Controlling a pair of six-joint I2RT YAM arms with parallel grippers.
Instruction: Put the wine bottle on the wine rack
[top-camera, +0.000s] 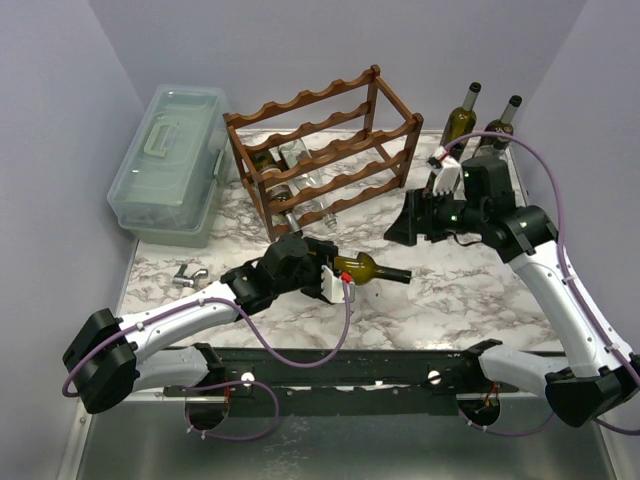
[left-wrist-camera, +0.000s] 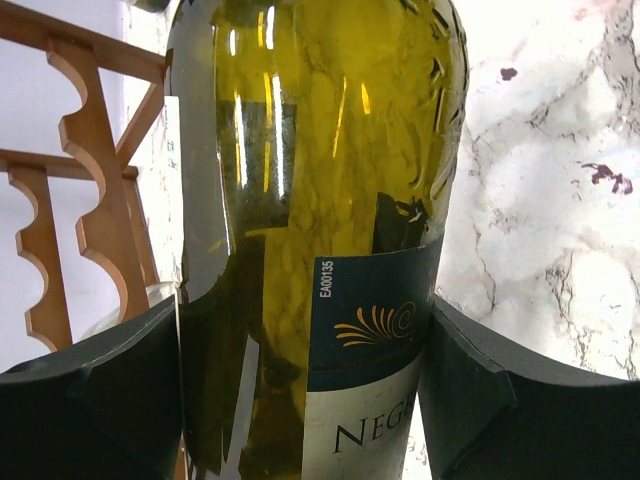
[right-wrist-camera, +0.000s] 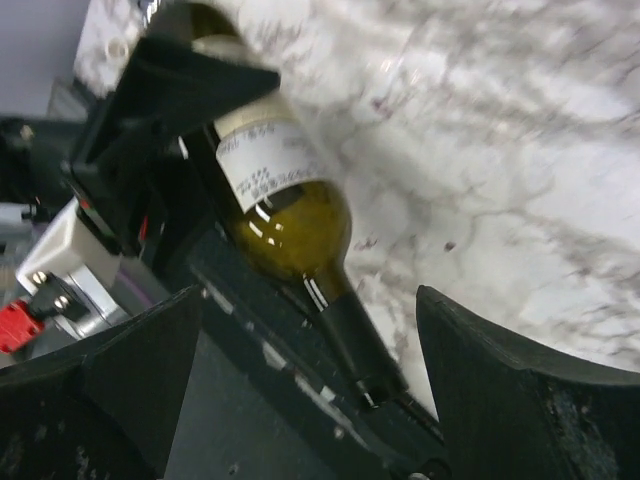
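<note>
The left gripper (top-camera: 335, 270) clamps a green wine bottle (top-camera: 365, 268) by its lower body, holding it on its side over the marble-patterned table (top-camera: 480, 290), neck pointing toward the right arm. The bottle sits just in front of the wine rack (top-camera: 330, 135), near its lower front corner, and on none of the 3 tiers. The glass is held clear of the tabletop.

Seen from the left wrist, the 2 dark fingers (left-wrist-camera: 100, 400) press against both flanks of the bottle (left-wrist-camera: 320, 150), across a navy label with a gold fan motif and the letters "NEG". The rack's scalloped rails (left-wrist-camera: 90, 150) rise at the left, with the table (left-wrist-camera: 560, 150) at the right.

The right gripper (top-camera: 408, 222) hangs released, jaws spread wide, just beyond the bottle's neck and gripping nothing. Its wrist camera shows the gripper (right-wrist-camera: 308, 300) framing the bottle (right-wrist-camera: 290, 225) from a short way off: white back label, green shoulder and dark neck, with the left arm's fingers closed around the body and the table (right-wrist-camera: 500, 120) beneath.

Other bottles (top-camera: 283, 156) lie in the rack's lower tiers. 2 more bottles (top-camera: 461, 115) stand upright at the back right corner. A pale green plastic box (top-camera: 170, 150) sits left of the rack, and a small metal piece (top-camera: 188, 273) lies on the table near the left arm.
</note>
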